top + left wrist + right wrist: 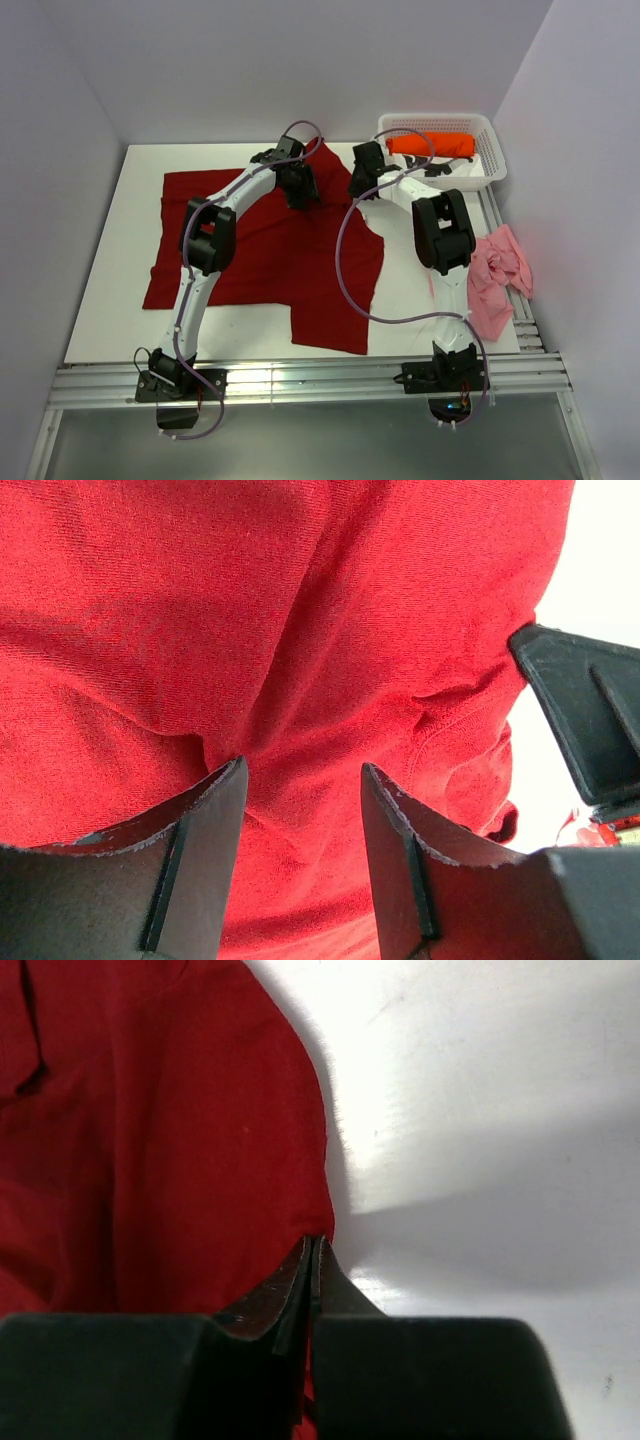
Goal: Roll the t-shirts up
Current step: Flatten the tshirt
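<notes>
The dark red t-shirt [260, 250] lies spread flat on the white table [110, 290]. My left gripper [300, 192] is open, its jaws straddling a wrinkled fold of this shirt [300, 630] near its far edge. My right gripper [358, 190] is shut on the shirt's right edge [200, 1140]; in the right wrist view its fingertips [315, 1242] pinch the hem. The pink t-shirt [497, 280] lies crumpled at the table's right edge. The orange-red t-shirt [430, 145] lies rolled in the basket.
A white mesh basket [490, 150] stands at the far right corner. White walls close in the table on the left, back and right. Part of the right gripper [590, 720] shows in the left wrist view. A metal rail frame [300, 385] runs along the near edge.
</notes>
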`<act>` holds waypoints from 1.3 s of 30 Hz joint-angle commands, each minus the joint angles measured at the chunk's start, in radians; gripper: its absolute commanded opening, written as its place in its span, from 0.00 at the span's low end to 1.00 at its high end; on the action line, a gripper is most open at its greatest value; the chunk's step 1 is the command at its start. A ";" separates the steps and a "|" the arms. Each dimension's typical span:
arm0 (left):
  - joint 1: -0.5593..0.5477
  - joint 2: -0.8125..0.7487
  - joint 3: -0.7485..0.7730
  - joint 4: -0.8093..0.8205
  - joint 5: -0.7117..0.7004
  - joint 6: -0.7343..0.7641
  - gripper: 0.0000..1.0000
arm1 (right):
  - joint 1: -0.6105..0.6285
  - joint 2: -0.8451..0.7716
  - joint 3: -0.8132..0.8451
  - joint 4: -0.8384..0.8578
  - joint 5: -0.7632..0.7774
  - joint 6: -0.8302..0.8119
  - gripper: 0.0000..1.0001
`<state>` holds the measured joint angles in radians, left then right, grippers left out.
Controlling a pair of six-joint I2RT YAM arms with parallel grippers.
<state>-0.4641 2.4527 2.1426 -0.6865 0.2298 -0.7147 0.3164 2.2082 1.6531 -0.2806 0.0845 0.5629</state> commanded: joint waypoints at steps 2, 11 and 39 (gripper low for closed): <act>0.002 -0.003 0.003 0.004 -0.009 0.021 0.55 | 0.006 0.030 0.114 -0.029 0.012 -0.008 0.00; 0.004 0.018 0.046 -0.018 -0.010 0.026 0.55 | 0.033 0.047 0.214 -0.035 0.069 -0.083 0.00; 0.008 0.032 0.056 -0.025 -0.012 0.031 0.55 | 0.067 0.220 0.450 -0.238 0.153 -0.133 0.47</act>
<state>-0.4587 2.4805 2.1735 -0.7021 0.2314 -0.7143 0.3935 2.3997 2.0392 -0.4225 0.2016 0.4217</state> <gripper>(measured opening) 0.548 0.476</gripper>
